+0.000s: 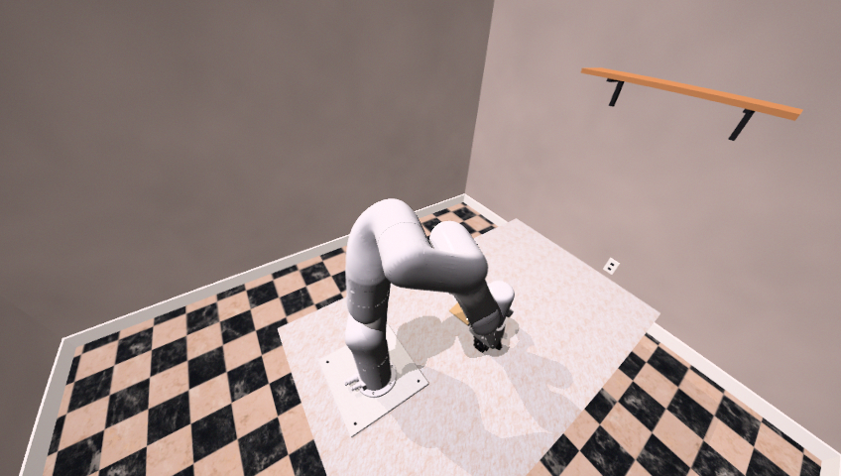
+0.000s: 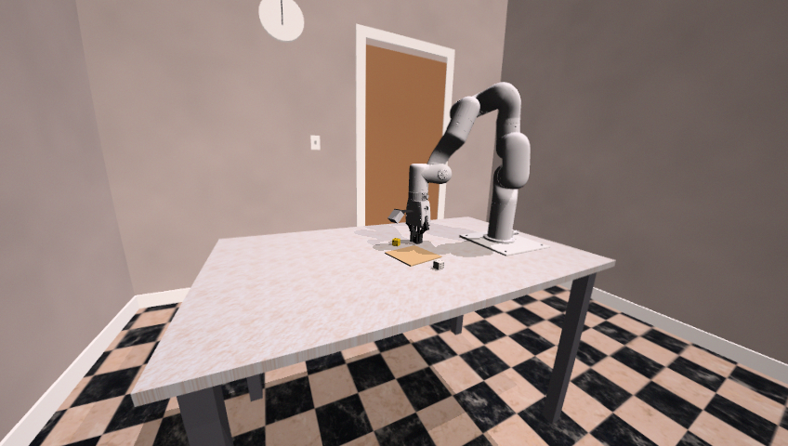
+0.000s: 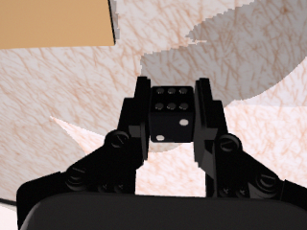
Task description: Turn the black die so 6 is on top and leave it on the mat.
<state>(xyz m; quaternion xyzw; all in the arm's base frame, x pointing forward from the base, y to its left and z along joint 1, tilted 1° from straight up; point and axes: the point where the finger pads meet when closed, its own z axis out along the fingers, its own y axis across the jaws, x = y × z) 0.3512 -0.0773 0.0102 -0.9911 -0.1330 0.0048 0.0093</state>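
Arm arched downward; tool clamps black die, still on the table.

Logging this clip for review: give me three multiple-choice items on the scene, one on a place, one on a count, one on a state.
1. Where is the black die?
A. on the mat
B. beside the mat, on bare table
C. on the yellow die

2. How many dice show in the exterior view, besides the black one?
A. one
B. two
C. four

3. The gripper is:
A. wide open
B. shut on nothing
C. shut on the black die

B: mat lies apart.
B: yellow die, white die.
C: fingers flank it.
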